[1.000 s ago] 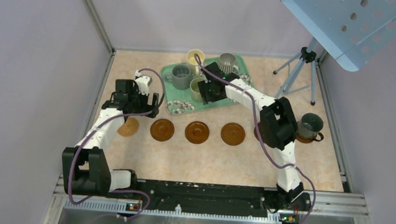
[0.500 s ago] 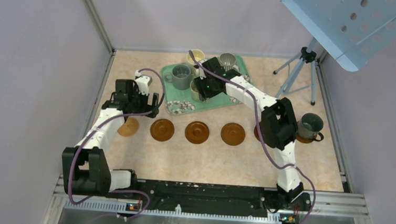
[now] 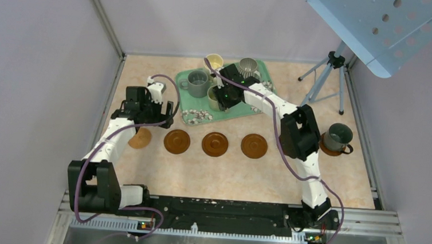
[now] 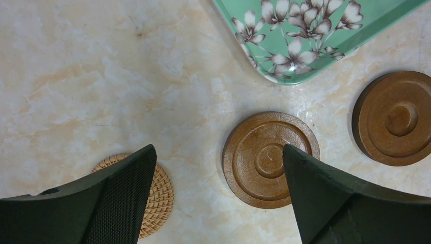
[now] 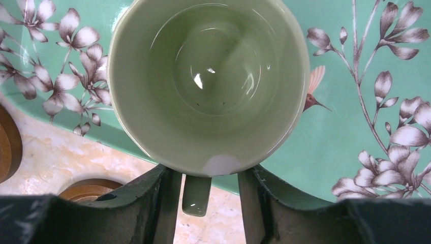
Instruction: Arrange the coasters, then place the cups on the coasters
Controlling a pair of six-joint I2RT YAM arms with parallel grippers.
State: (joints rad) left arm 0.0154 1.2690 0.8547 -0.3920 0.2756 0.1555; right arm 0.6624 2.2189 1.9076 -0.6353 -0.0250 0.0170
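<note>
pale green mug (image 5: 208,86): upright on the green floral tray (image 5: 356,127), handle (image 5: 196,195) toward its near edge
right gripper (image 5: 208,174): half spread, fingers (image 5: 152,203) either side of that handle, a gap showing
left gripper (image 4: 218,173): spread wide over a brown coaster (image 4: 254,162) just off the tray's near corner
dark mug (image 3: 337,136): on a coaster (image 3: 325,151) right of the tray

Left pincer (image 4: 218,152) hides part of the tan coaster (image 4: 162,198); the tray (image 4: 315,30) is cut off.
</note>
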